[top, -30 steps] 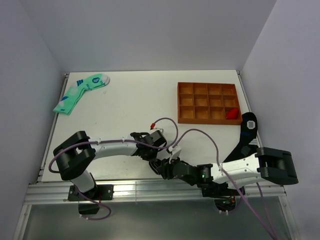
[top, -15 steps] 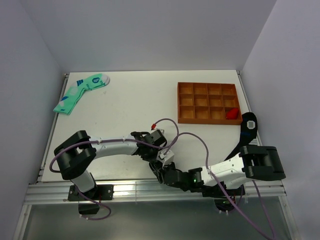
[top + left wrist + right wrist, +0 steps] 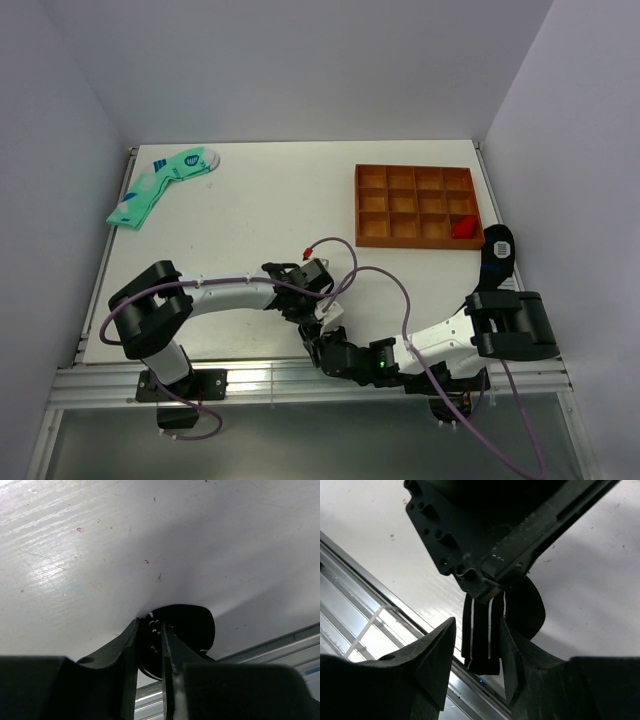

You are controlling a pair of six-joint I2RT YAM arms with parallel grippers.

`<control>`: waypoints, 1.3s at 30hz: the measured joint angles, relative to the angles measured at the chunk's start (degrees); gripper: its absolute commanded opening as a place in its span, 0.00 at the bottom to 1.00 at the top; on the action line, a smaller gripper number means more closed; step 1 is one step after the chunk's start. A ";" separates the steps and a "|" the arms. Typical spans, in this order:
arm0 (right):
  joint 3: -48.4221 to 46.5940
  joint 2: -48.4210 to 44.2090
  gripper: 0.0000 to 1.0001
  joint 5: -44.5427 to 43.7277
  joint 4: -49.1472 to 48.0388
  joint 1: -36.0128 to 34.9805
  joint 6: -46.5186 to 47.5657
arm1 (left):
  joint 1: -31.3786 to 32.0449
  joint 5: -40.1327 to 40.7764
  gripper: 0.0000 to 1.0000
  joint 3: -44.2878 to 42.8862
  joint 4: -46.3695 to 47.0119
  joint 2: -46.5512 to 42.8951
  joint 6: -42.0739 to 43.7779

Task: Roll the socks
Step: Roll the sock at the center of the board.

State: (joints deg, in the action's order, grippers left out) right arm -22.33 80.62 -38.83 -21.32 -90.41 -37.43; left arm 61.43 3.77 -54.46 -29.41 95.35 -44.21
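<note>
A black sock with thin white stripes is pinched in my left gripper, which is shut on it at the table's front edge. In the right wrist view the sock hangs folded below the left gripper's fingers, over the metal rail. My right gripper is open, with a finger on each side of the hanging sock and its right finger close against it; in the top view it sits just below the left one. A second black sock lies at the table's right edge.
Mint-green socks lie at the far left corner. An orange compartment tray holding a red piece stands at the back right. A metal rail runs along the table's front edge.
My right arm has shifted slightly left along the front edge, lowering its gripper a little beside the left gripper and the hanging sock. The left gripper has stayed put.
</note>
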 measured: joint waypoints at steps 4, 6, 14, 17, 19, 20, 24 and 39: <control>0.44 0.00 0.37 -0.68 0.24 0.02 -1.46 | -0.02 -0.57 0.00 0.00 0.13 0.00 0.00; 0.59 0.02 0.34 -0.79 0.39 0.02 -2.19 | -0.02 -0.98 0.00 0.09 0.33 0.00 0.00; 1.77 1.11 0.20 -1.22 -1.75 0.39 -6.56 | -0.24 -1.81 0.06 1.77 2.38 -1.16 -0.31; 3.08 0.48 0.19 -0.72 -3.13 0.96 -8.76 | -0.55 -2.19 0.13 3.30 4.15 -2.21 -0.92; 4.20 -0.31 0.19 0.04 -4.15 1.53 -9.97 | -0.74 -2.45 0.19 4.42 5.53 -2.99 -1.68; 4.98 -0.87 0.19 0.72 -4.83 1.95 -10.69 | -0.76 -2.47 0.21 5.01 6.27 -3.37 -2.10; 7.17 -2.78 0.19 3.30 -6.29 3.65 -12.85 | -0.81 -2.38 0.34 7.72 9.88 -5.18 -4.07; 10.49 -5.05 0.18 16.57 -10.45 12.83 -17.73 | -0.81 3.78 0.48 16.85 15.30 -14.32 -12.52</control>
State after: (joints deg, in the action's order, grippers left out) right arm -11.84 75.57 -22.26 -31.77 -77.58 -55.16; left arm 60.62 7.55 -37.60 -14.11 81.03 -56.73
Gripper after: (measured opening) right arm 0.206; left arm 0.459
